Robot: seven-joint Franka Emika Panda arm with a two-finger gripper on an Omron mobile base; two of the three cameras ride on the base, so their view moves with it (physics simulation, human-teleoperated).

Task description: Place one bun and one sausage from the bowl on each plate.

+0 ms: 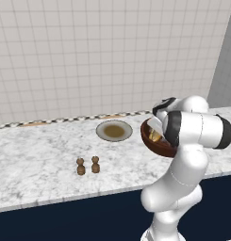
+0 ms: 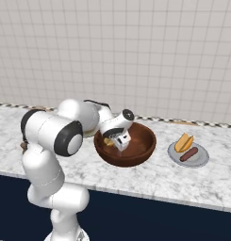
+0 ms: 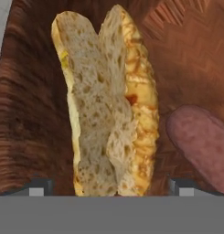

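The dark reddish-brown bowl [image 2: 146,144] stands on the counter with my gripper [image 2: 118,144] lowered into it. In the hand view a split bun [image 3: 109,109] lies lengthwise inside the bowl [image 3: 26,114], and a sausage [image 3: 200,146] rests beside it on the right. My gripper [image 3: 111,187] is open, its fingertips [image 3: 38,187] spread to either side of the bun's near end and holding nothing. To the right, a plain grey plate [image 2: 201,160] carries a bun [image 2: 184,141] and a sausage [image 2: 189,154]. Left of the bowl [image 1: 152,147] is the plate with a brownish centre [image 1: 114,130], bare.
Two small brown shakers [image 1: 80,166] [image 1: 95,164] stand on the marble counter [image 1: 41,155] near its front edge, left of the plates. A tiled wall [image 1: 88,56] closes the back. My own arm [image 1: 197,129] hides part of the bowl in the left base view.
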